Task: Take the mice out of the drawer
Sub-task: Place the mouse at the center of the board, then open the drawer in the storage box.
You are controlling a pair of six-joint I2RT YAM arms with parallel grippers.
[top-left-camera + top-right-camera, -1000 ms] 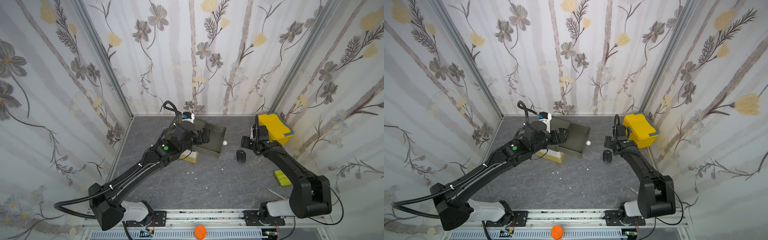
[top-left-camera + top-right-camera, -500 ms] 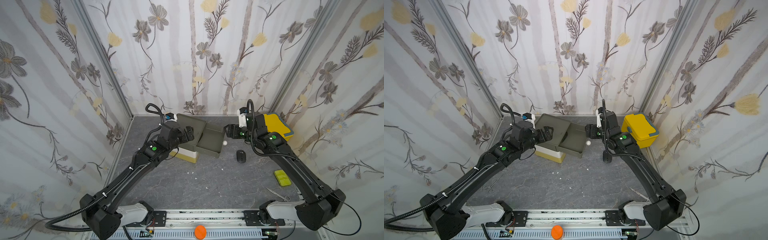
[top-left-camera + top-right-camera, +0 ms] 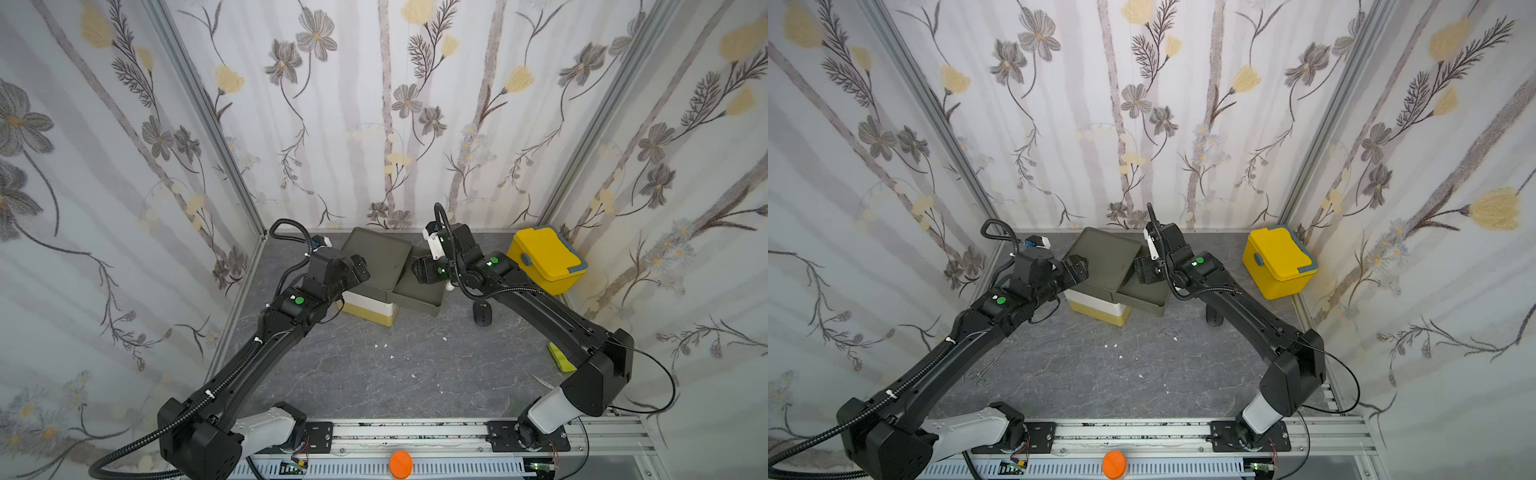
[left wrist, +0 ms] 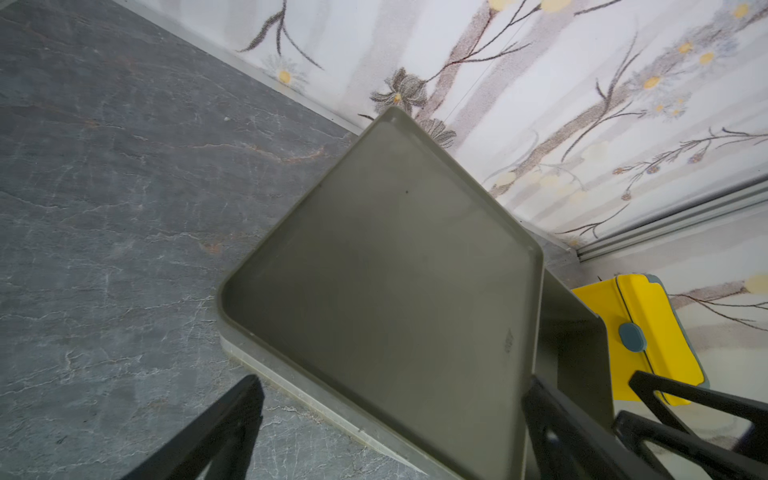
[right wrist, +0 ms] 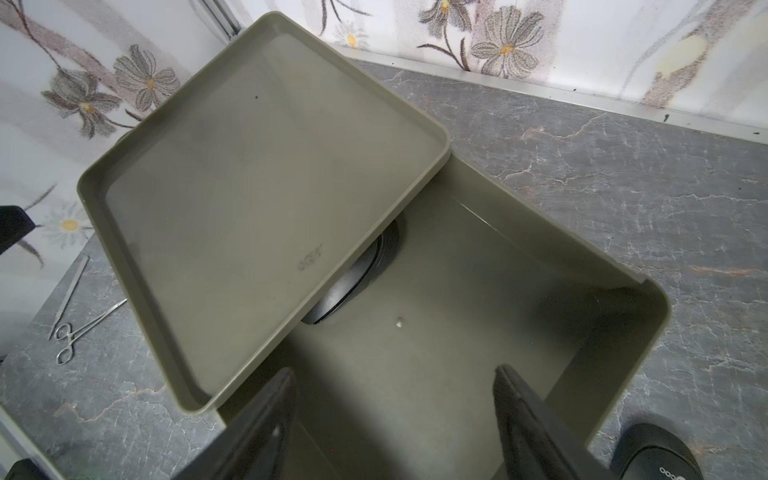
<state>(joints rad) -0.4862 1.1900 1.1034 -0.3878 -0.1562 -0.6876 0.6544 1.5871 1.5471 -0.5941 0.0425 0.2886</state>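
Since a second ago the right arm has swung across from the yellow box (image 3: 546,259) to the open drawer (image 5: 498,291), and the left arm has drawn back to the far edge of the drawer box (image 3: 376,257). Inside the olive drawer, pulled out from the top tier, a black mouse (image 5: 353,278) is lying at the back. It is showing only as a dark rounded edge, the rest tucked under the box's top, and a white crumb (image 5: 400,322) is sitting on the drawer floor just in front of it. The right gripper (image 5: 392,374) is hovering over the front of the drawer with its fingers spread and nothing between them, pointing toward the mouse but well short of touching it. A second black mouse (image 3: 482,312), oval and glossy, is lying out on the grey tabletop (image 3: 374,374) just beside the drawer's front corner, under the right arm. The left gripper (image 3: 359,267) is hanging at the box's left edge, jaws fully apart and holding nothing. Steel forceps (image 3: 980,370) are lying on the tabletop by the left arm.
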